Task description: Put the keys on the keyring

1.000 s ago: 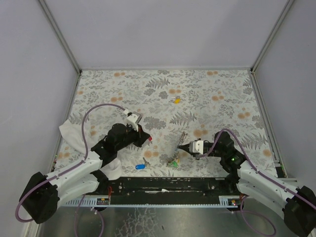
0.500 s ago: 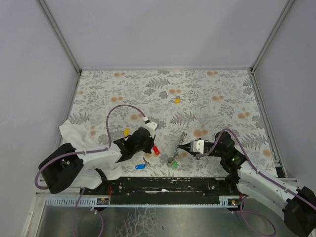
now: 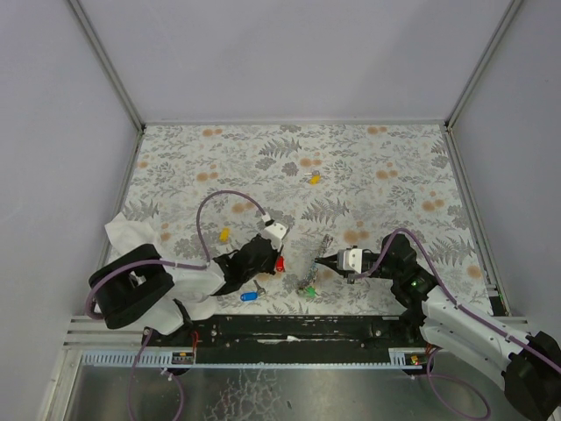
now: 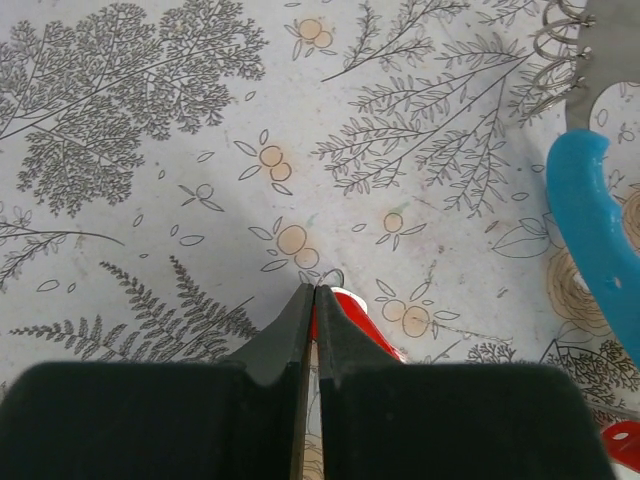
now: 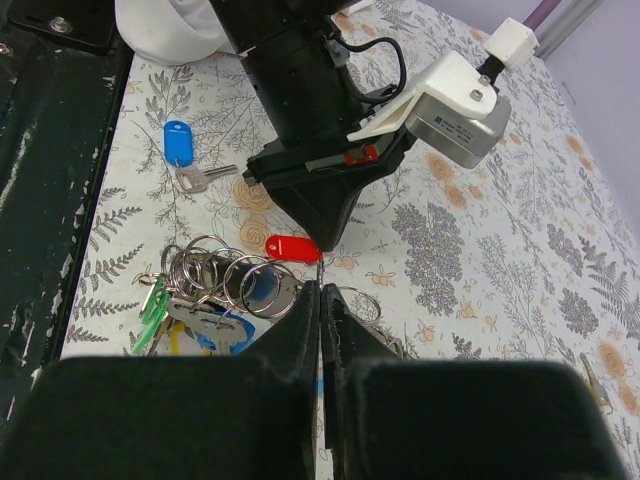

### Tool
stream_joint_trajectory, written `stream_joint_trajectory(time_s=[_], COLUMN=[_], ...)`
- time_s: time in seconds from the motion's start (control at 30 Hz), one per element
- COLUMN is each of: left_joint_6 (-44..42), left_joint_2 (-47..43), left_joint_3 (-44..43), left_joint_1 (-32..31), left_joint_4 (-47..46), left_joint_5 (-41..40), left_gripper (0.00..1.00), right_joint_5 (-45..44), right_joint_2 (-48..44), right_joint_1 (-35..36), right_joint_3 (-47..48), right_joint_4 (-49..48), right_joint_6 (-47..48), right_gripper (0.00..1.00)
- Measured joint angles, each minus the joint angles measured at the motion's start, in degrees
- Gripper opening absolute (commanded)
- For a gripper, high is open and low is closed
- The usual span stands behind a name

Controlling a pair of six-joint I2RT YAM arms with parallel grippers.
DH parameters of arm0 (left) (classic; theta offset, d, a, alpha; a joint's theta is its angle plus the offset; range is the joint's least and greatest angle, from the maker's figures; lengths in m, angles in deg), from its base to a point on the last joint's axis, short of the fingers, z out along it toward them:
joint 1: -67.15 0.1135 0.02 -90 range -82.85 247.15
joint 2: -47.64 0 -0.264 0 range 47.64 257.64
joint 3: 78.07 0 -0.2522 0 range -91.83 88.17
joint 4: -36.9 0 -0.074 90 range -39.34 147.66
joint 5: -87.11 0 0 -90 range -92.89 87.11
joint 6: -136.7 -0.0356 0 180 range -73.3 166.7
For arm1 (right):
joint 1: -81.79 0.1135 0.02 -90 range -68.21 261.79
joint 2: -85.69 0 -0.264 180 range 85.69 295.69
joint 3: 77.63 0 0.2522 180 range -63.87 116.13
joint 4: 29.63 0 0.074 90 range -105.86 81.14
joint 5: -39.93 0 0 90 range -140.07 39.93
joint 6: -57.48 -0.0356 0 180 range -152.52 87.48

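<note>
- The left end effector (image 4: 312,290) is pressed together, and it pinches the red key (image 4: 350,305) at its tips.
- The red head of that key peeks out just to the right of the tips, low over the flowery counter (image 3: 394,158).
- The right end effector (image 5: 318,292) is pressed together too. It pinches the flat holder of the keyring (image 5: 215,285).
- The bunch of rings and keys on the keyring is held up above the counter, just left of the right end effector's tips. A green key is at the far left of the bunch.
- In the right wrist view, the red key hangs just in front of the right end effector's tips, very near the rings.
- A blue key (image 5: 178,143) lies flat, farther off to the front left of the right end effector.
- A yellow key (image 3: 313,178) lies well apart from both end effectors.
</note>
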Motion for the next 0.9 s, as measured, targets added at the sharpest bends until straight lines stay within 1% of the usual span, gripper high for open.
stream_joint_trajectory(time_s=[0.07, 0.13, 0.17, 0.23, 0.27, 0.3, 0.47, 0.57, 0.67, 0.77, 0.9], left_joint_6=[-0.2, -0.2, -0.2, -0.2, -0.3, -0.3, -1.1, -1.5, -0.6, 2.3, 6.3], left_joint_2=[0.4, 0.4, 0.4, 0.4, 0.3, 0.2, -2.7, -6.1, -8.1, -8.3, -6.7], left_joint_3=[0.0, 0.0, 0.0, 0.0, 0.1, 0.1, 0.3, 0.2, -1.2, -2.6, -3.8], left_joint_1=[-0.5, -0.7, -0.8, -0.9, -0.9, -0.9, -0.4, 2.5, 6.9, 10.5, 13.4], left_joint_4=[-0.6, -1.0, -1.1, -1.2, -1.2, -1.2, -0.8, 0.5, 2.8, 5.1, 7.9], left_joint_5=[-0.1, -0.2, -0.3, -0.3, -0.4, -0.3, 1.8, 7.6, 13.5, 18.8, 25.2], left_gripper=[0.00, 0.04, 0.08, 0.21, 0.25, 0.28, 0.31, 0.33, 0.33, 0.34, 0.33], right_joint_5=[0.0, 0.0, 0.0, 0.0, 0.0, 0.0, -0.5, -0.9, -1.0, -1.0, -0.9], right_joint_2=[0.0, 0.1, 0.2, 0.5, 0.7, 0.9, 1.1, 1.1, 1.1, 1.1, 1.1], right_joint_1=[0.0, 0.0, 0.0, 0.0, 0.0, 0.0, 0.0, 0.0, 0.0, 0.0, 0.0], right_joint_3=[0.0, 0.0, 0.0, 0.0, 0.0, 0.0, 0.0, 0.0, 0.0, 0.0, 0.0], right_joint_4=[0.0, 0.0, 0.0, -0.3, -0.4, -0.5, -0.6, -0.6, -0.6, -0.6, -0.6], right_joint_6=[0.0, 0.0, 0.0, 0.0, 0.0, 0.0, 0.0, 0.0, 0.0, 0.0, -0.1], right_gripper=[0.00, 0.00, 0.00, 0.00, 0.00, 0.00, 0.00, 0.00, 0.00, 0.00, 0.00])
